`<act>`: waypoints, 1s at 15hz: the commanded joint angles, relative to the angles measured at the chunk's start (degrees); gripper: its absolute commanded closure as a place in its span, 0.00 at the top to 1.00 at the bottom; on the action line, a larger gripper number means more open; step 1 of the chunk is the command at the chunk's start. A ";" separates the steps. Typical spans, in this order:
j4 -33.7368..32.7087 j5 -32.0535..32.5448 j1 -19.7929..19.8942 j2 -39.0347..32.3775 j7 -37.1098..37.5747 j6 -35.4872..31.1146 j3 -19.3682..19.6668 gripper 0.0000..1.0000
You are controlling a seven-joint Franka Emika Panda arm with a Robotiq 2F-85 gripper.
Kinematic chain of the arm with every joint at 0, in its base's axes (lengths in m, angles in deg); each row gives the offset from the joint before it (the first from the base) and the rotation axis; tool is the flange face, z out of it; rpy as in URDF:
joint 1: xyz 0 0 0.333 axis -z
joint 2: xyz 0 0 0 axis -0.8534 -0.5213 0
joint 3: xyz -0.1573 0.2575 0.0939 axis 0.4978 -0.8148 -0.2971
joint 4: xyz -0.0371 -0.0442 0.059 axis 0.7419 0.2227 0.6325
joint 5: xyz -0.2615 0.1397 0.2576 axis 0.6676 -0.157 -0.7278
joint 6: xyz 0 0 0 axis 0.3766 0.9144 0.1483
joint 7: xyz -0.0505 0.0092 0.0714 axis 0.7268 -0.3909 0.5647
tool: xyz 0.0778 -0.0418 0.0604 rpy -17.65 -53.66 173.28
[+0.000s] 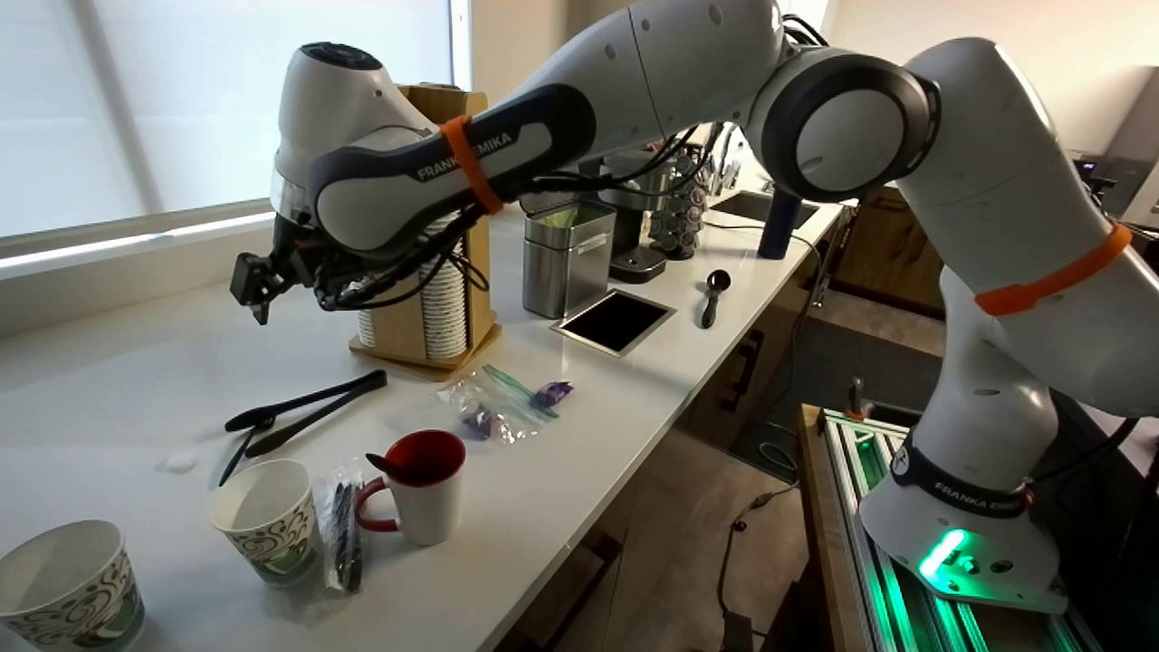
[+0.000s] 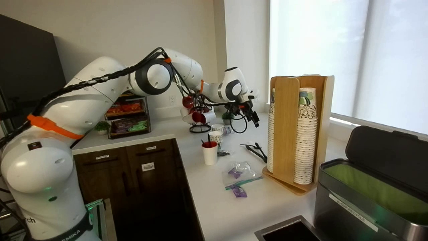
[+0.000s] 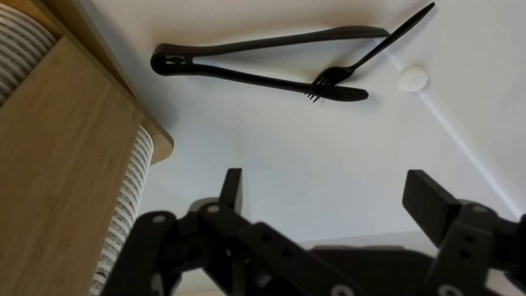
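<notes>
"Fingers [image 3: 429, 203] come nearest to my wrist camera; they are released, standing wide apart, and the white surface [image 3: 320, 164] shows between them."

"Which things are close to them?"

"Beside them I see the wooden holder [image 3: 74, 144] with stacked paper cups [image 3: 125, 201]. Farther ahead, the black tongs [image 3: 263, 80] lie on the surface with their arms spread, and a black fork [image 3: 372, 53] lies across the tips. One small white disc [image 3: 414, 79] is near the fork."

"And where do you have your fingers?"

"In both exterior views I have the fingers in the air, above the surface and apart from the tongs."

"Please, and the rest?"

"In an exterior view, a patterned cup [image 1: 281, 539] and a red-and-white mug [image 1: 435, 507] stand near the tongs, with a clear packet [image 1: 344, 539] of black pieces between them. Also a clear zip bag [image 1: 502, 412] lies near the foot of the holder."
</notes>
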 commanded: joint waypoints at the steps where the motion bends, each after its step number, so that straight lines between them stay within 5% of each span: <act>1: -4.25 -4.98 0.52 -1.54 5.96 5.19 -1.08 1.00; 8: -14.92 -10.43 2.59 -6.58 19.66 16.90 -2.76 1.00; 14: -19.58 -11.06 5.47 -10.56 33.49 18.21 -1.14 1.00; 15: -15.65 -9.75 5.44 -7.81 28.81 16.08 -2.21 1.00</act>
